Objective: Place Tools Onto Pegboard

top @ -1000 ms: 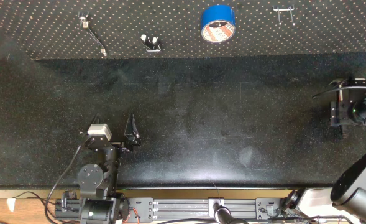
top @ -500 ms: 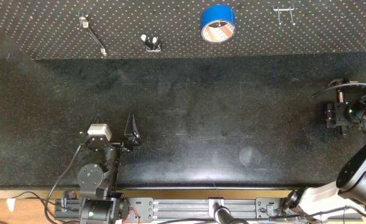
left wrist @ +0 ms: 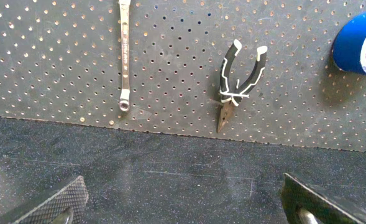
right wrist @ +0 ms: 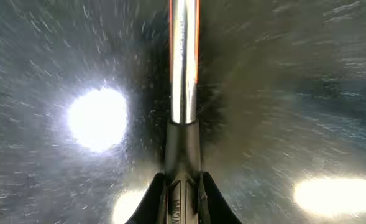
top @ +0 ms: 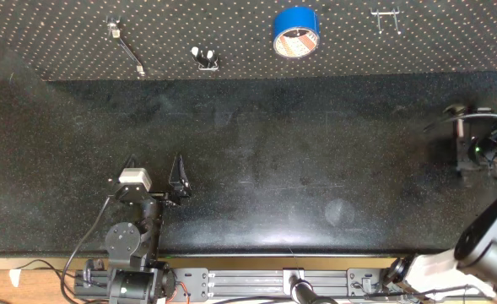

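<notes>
My right gripper [right wrist: 183,202] is shut on the black handle of a chrome-shafted tool [right wrist: 183,68], held just above the black mat. In the top view this gripper [top: 472,150] is at the far right edge, with the tool's shaft [top: 458,125] pointing toward the pegboard [top: 62,34]. On the board hang a wrench [left wrist: 124,56], black-and-white pliers [left wrist: 237,78] and a roll of blue tape [top: 295,33]. My left gripper [top: 155,171] stands open near its base with nothing between the fingers [left wrist: 52,204].
An empty double hook [top: 386,17] sticks out of the pegboard at the upper right. The black mat [top: 299,160] runs from the board to the front edge. Cables and arm bases line the bottom edge.
My right gripper moved down a little and closed on the tool. The left arm has not moved.
</notes>
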